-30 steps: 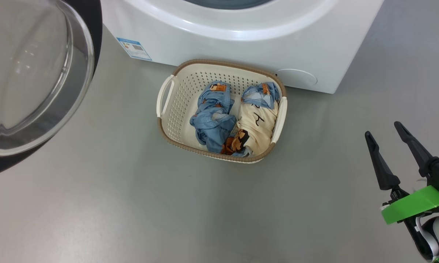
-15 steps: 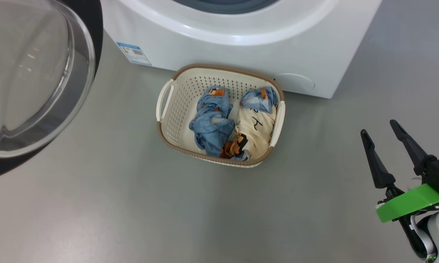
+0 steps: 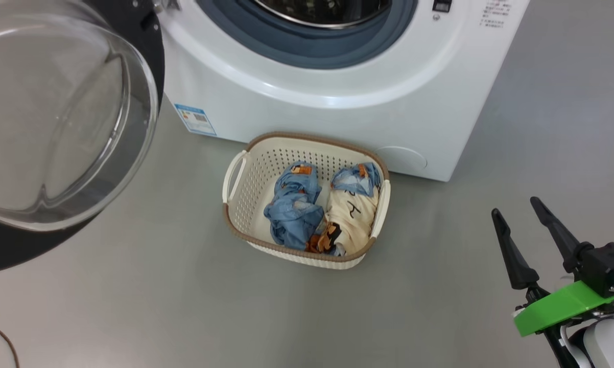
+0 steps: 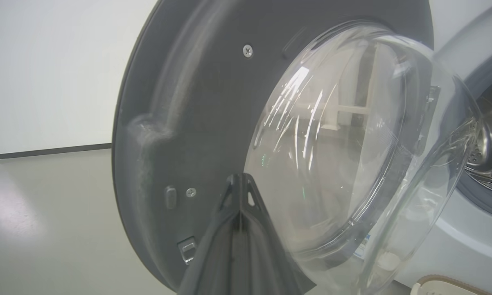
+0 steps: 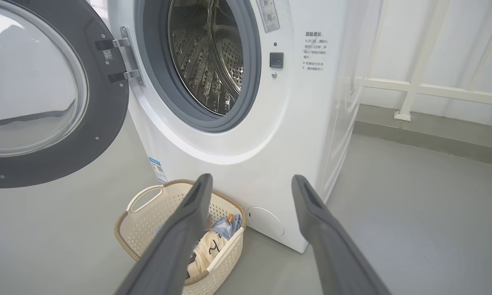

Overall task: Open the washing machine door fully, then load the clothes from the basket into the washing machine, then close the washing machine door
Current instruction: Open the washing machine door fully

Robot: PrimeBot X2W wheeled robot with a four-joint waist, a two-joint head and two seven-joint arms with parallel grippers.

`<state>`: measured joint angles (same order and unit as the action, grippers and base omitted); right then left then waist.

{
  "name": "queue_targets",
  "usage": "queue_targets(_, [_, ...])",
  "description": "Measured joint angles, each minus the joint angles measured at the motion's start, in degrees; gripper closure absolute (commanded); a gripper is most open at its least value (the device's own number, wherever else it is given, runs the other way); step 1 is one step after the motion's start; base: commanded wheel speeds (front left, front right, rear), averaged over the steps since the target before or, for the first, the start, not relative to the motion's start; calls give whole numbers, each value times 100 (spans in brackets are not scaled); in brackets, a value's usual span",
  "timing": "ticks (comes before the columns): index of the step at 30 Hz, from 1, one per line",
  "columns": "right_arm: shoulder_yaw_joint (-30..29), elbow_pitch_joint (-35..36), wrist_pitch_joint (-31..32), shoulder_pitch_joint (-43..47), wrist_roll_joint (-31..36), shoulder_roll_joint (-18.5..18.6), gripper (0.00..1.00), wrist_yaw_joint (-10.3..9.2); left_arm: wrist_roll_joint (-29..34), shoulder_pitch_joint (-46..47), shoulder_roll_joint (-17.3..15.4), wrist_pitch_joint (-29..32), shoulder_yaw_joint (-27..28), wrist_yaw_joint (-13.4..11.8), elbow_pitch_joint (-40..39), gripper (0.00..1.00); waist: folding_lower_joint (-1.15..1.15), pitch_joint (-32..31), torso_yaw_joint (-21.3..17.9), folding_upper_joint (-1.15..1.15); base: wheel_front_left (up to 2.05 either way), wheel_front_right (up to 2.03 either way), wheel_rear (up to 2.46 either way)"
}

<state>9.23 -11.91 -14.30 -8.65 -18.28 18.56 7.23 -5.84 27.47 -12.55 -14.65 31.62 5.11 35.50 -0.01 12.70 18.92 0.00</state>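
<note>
Before pressed-together, empty left gripper point(image 4: 238, 179), washing machine door point(image 4: 180, 123) hangs wide; beyond spread, empty right gripper point(image 5: 252, 179), clothes point(image 5: 207, 248) sit in basket point(image 5: 145, 196); loading next: lower, close on one.

A smooth grey floor point(image 3: 133, 317) spreads across the head view, matt with a soft sheen. In the left wrist view the same kind of floor meets a plain white wall point(image 4: 45, 61), and a thin dark skirting strip point(image 4: 49, 150) runs along the join. A pale patch of glare point(image 4: 8, 209) lies on the floor near that view's left edge. In the right wrist view a white horizontal rail point(image 5: 454, 92) crosses the upper right, carried by a slanting white post point(image 5: 407, 104) whose foot rests on a raised, darker grey ledge point(image 5: 434, 135). Behind the rail stands a whitish, softly lit backdrop, too vague to name.
</note>
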Motion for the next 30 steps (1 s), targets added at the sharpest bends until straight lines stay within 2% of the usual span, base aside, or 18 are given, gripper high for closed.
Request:
queue_targets(1, [0,1,0,24,0,-25,0,0,4,-92,37,0,-31,47,-98,53,0,-51,-2,0,0,0,0])
queue_targets(2, [1,1,0,48,-3,-36,0,0,5,-181,82,0,-73,87,-189,17,0,-98,-5,0,0,0,0])
queue_targets(3, [-1,1,0,81,-18,-45,0,0,19,-268,121,0,-136,100,-252,17,0,-146,-10,0,0,0,0])
queue_targets(4, [-5,1,0,112,-29,-55,0,0,64,-356,156,0,-203,132,-305,0,0,-189,-18,0,0,0,0])
queue_targets(9, [-53,10,0,257,-37,-162,0,0,89,-732,401,1,-555,197,-599,0,0,-376,-105,0,0,0,0])
queue_targets(11, [-68,18,0,358,-38,-231,0,0,80,-946,506,1,-910,231,-860,0,0,-452,-216,0,0,0,0])
queue_targets(15, [-116,40,0,436,-40,-290,0,0,-246,-1220,482,0,-1627,242,-1123,0,0,-527,-407,0,0,0,0])
queue_targets(19, [-197,59,0,452,-40,-327,0,0,-577,-1434,353,1,-2064,242,-1341,0,0,-572,-642,0,0,0,0])
queue_targets(30, [-320,98,0,492,-38,-438,0,0,-832,-1863,286,1,-2587,242,-1772,0,1,-597,-1438,0,0,0,0])
